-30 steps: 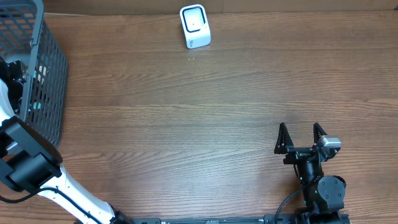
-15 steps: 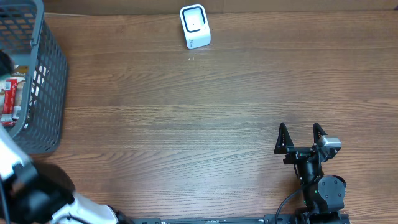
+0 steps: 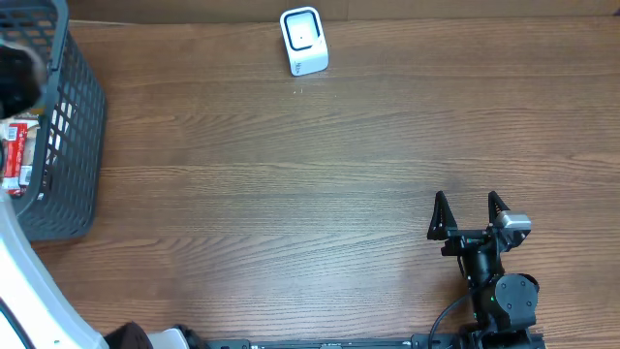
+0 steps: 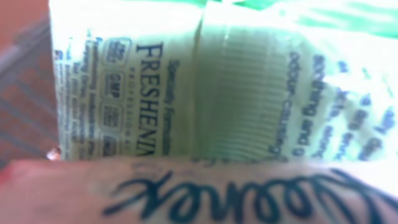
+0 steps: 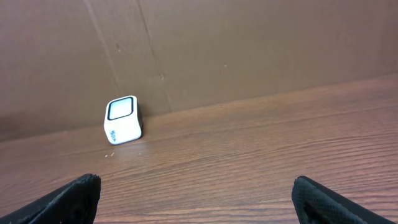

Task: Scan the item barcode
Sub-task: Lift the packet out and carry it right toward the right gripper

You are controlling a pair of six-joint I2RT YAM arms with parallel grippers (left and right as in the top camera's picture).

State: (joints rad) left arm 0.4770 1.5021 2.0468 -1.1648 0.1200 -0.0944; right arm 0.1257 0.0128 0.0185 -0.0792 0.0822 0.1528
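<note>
On the overhead view, I see the basket (image 3: 73, 116) at the counter's (image 3: 291, 194) left end, the scanner (image 3: 303, 41) far back, and the right gripper (image 3: 466, 200) spread wide, holding nothing. Left wrist: a green packet (image 4: 249, 93) fills the frame; I cannot tell the left gripper's state. Right wrist: the scanner stands well ahead.

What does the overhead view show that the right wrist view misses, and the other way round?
Only the overhead view shows the grey basket at the table's left edge, a red pack inside it, and the white left arm. Only the right wrist view shows more than a low strip of the brown wall behind the scanner. Both show the white scanner, the wooden table and the right claw, open with nothing between its fingers.
</note>
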